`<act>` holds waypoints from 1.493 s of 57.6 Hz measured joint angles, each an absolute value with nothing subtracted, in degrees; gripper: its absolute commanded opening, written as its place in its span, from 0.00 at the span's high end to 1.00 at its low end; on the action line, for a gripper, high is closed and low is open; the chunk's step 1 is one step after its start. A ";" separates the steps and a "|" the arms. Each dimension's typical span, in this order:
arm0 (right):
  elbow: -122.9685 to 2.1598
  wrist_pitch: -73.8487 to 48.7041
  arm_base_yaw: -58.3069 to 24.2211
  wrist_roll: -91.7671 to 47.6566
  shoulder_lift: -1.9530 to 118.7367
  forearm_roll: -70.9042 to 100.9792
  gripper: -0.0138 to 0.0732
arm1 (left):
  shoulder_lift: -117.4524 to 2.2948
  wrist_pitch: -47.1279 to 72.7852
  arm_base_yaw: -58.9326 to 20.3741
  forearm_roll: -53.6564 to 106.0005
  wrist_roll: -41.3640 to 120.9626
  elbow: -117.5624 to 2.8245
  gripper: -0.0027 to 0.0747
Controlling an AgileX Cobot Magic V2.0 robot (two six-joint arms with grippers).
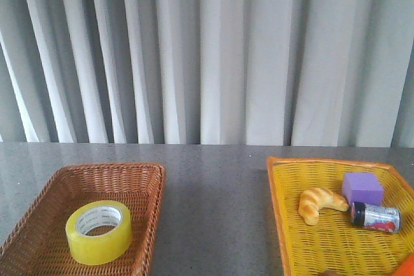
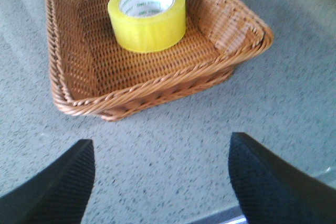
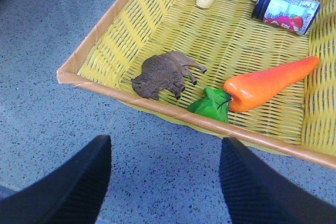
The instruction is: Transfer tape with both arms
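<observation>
Nothing of the transfer is judged to have been done yet. The tape [image 1: 98, 232] is seen lying flat in the brown basket [image 1: 39, 221], at about seven o'clock on the tabletop [image 1: 213, 205] in the front view. The left hand [image 2: 160, 182] is held part open and empty above the tabletop just beside that basket. The right hand [image 3: 165, 179] is likewise open and empty beside the yellow basket [image 3: 89, 51] at four o'clock. Grasp, handover and placement are all left.
</observation>
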State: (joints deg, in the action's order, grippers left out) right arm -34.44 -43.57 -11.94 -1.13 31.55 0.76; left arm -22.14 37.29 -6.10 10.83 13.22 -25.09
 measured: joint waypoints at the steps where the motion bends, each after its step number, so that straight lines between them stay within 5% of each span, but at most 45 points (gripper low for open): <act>1: -34.44 -43.57 -11.94 -1.13 31.55 0.76 0.32 | -21.90 36.92 -6.10 11.19 13.22 -24.87 0.32; 11: -34.44 -43.57 -11.94 -1.13 31.55 0.76 0.41 | -21.24 34.46 -6.10 13.87 13.16 -24.31 0.50; 32: -34.44 -43.57 -11.94 -1.13 31.55 0.76 0.84 | -21.24 33.63 -6.10 14.09 13.11 -24.31 0.97; 86: -34.44 -43.57 -11.94 -1.13 31.55 0.70 0.85 | -20.02 31.21 -6.10 11.93 12.49 -21.58 0.97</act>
